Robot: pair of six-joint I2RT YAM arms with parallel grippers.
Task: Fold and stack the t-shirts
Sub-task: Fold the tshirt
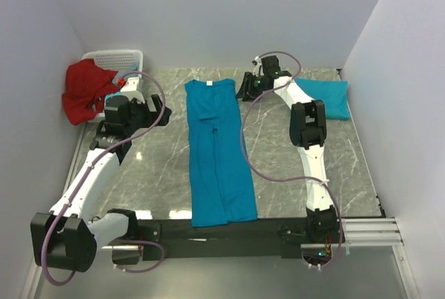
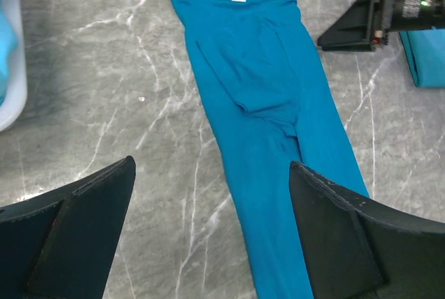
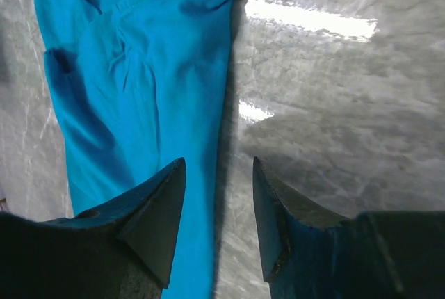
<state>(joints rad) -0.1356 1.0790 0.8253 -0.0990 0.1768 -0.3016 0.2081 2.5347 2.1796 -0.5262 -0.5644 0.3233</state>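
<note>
Shirts: a soft teal long t-shirt lies as a smooth strip in the middle of the table; a small t-shirt, folded flat, sits far right.
Table: we see shiny grey marble and white walls.
Left fingers: wide open beside the strip, empty.
Right fingers: partly apart at its edge; maybe touching cloth, we can't tell.
</note>
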